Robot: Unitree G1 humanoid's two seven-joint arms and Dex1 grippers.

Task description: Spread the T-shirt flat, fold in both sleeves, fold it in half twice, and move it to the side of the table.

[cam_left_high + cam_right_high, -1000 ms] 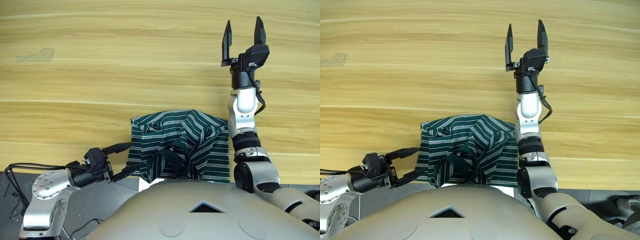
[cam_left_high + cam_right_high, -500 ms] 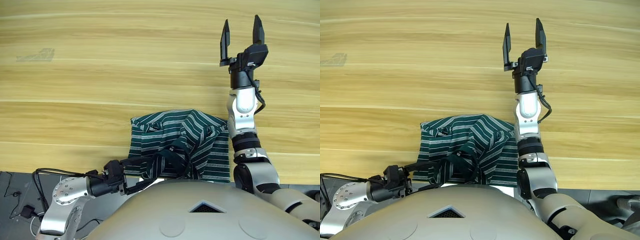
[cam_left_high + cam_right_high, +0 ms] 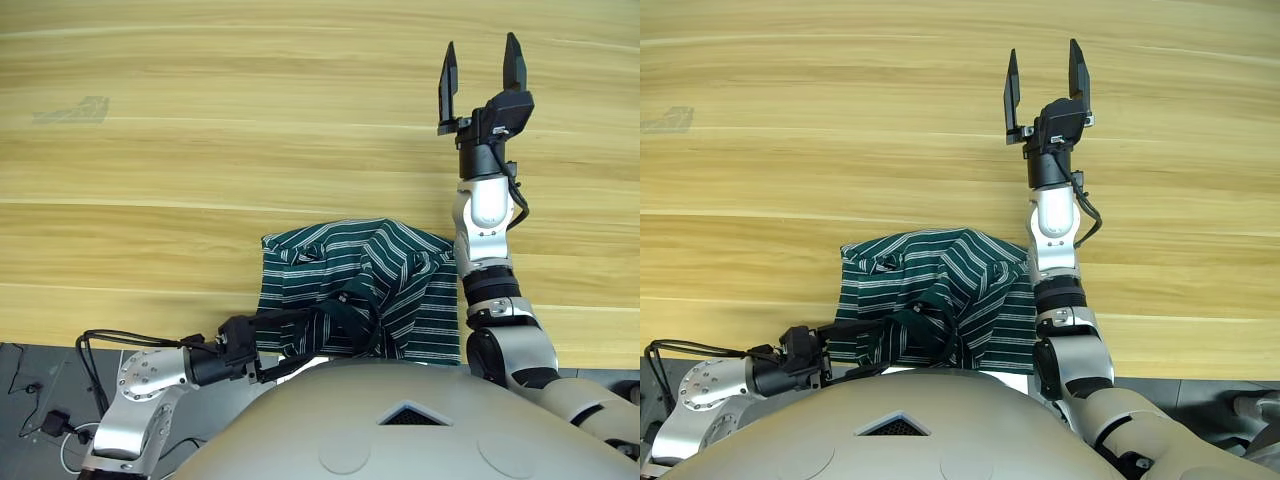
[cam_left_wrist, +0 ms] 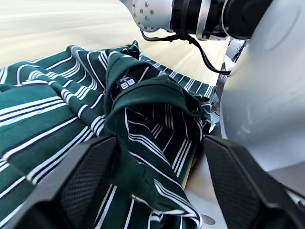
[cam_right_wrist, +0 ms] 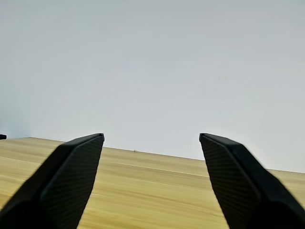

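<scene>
The T-shirt [image 3: 390, 285], dark green with thin white stripes, lies crumpled in a heap at the near edge of the wooden table [image 3: 200, 150]. My left gripper [image 3: 303, 338] is low at the shirt's near-left hem, open, with bunched fabric and the collar label [image 4: 125, 84] lying between and ahead of its fingers [image 4: 90, 181]. My right gripper [image 3: 481, 48] is held high over the table beyond the shirt's right side, pointing away, open and holding nothing. In the right wrist view the right gripper [image 5: 151, 137] has the tabletop and a pale wall beyond it.
Bare wood stretches left, right and beyond the shirt. A faint pale mark [image 3: 72, 110] sits on the far left of the table. Cables [image 3: 45, 415] lie on the dark floor below the near edge.
My left arm has swung right along the table's near edge, bringing its open fingers from left of the shirt onto its near-left hem. The right arm has barely moved.
</scene>
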